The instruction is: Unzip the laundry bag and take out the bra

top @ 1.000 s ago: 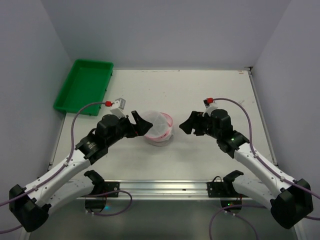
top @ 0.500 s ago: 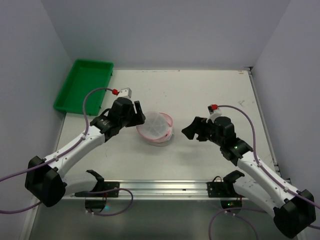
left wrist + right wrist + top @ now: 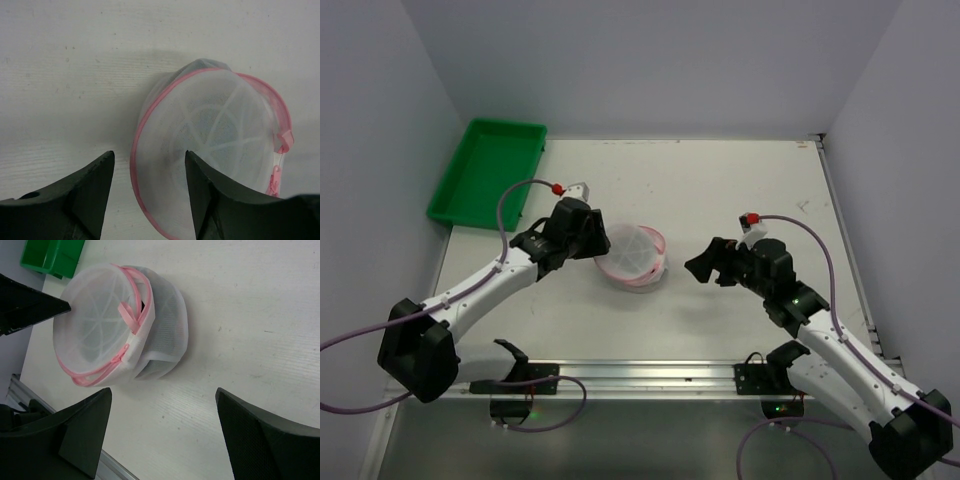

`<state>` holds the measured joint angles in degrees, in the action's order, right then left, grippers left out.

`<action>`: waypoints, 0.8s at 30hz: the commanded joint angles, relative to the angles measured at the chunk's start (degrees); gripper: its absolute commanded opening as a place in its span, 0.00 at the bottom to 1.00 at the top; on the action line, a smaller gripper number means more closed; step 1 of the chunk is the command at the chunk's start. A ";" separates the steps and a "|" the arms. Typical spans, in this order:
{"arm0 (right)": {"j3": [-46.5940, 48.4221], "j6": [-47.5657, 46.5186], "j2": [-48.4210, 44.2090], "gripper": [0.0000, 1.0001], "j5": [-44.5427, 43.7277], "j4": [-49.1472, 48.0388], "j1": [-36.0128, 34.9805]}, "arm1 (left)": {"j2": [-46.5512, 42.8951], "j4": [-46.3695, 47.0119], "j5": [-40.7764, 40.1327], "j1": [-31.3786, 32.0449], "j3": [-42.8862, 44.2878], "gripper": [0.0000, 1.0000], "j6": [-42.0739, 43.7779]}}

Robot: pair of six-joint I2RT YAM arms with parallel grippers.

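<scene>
Nearest, finds the right gripper point(image 3: 698, 263) spread wide and empty, near the right of the laundry bag point(image 3: 638, 258) sitting mid-table, zip apparently not yet run. Slightly farther, finds the left gripper point(image 3: 148, 156) likewise spread at the bag's left pink rim, contact unclear. Risks closing on loose mesh alone and dragging the light bag across the table point(image 3: 740, 190). Risks missing the small pink pull tab point(image 3: 126, 313), or tugging it with no counter-hold and sliding everything toward the far-left green tray point(image 3: 485, 170).
</scene>
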<state>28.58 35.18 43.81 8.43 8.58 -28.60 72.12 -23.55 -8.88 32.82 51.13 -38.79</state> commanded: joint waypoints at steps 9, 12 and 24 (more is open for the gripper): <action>-0.72 -0.11 -1.80 0.87 -1.75 -1.46 -0.14 | 1.10 3.07 1.85 -0.30 -0.51 0.27 -0.06; -0.54 -0.29 -2.24 0.87 -1.57 -1.11 -0.14 | -1.35 3.16 0.71 -0.30 -0.25 0.21 -0.24; -0.63 -0.81 -2.68 0.87 -2.53 -0.32 -0.14 | -2.95 5.00 6.59 1.98 4.67 0.12 0.03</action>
<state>27.92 34.94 42.22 7.90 8.64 -28.60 69.43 -21.89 -5.06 33.39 52.14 -39.38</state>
